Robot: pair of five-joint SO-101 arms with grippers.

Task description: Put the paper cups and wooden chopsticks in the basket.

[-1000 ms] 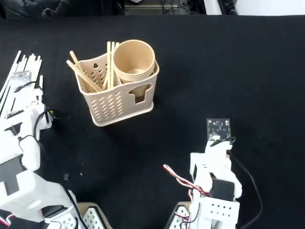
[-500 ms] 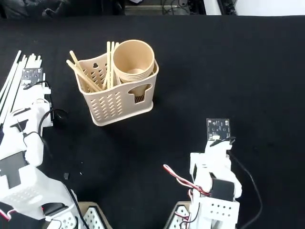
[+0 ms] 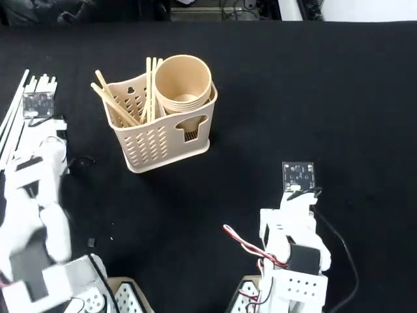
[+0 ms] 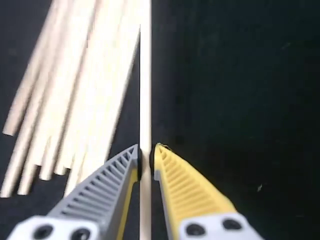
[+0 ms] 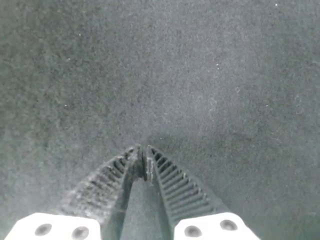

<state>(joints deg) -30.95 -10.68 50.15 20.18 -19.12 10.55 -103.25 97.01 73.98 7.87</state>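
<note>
A beige slotted basket (image 3: 163,140) stands left of the table's centre, holding stacked paper cups (image 3: 184,81) and several wooden chopsticks (image 3: 117,104) that lean in its left half. More loose chopsticks (image 3: 14,114) lie fanned at the far left edge. My left arm (image 3: 36,169) is over them. In the left wrist view my left gripper (image 4: 145,155) is shut on a single chopstick (image 4: 145,90), beside the rest of the pile (image 4: 75,100). My right gripper (image 5: 143,156) is shut and holds nothing, just above the black cloth.
The right arm (image 3: 296,215) sits folded at the front, right of centre. A black cloth (image 3: 313,98) covers the table, with open room to the right of the basket. Cables trail beside the left arm's base (image 3: 78,160).
The left arm has shifted and turned over the loose chopsticks at the left edge. The right arm, the basket and its contents have not moved.
</note>
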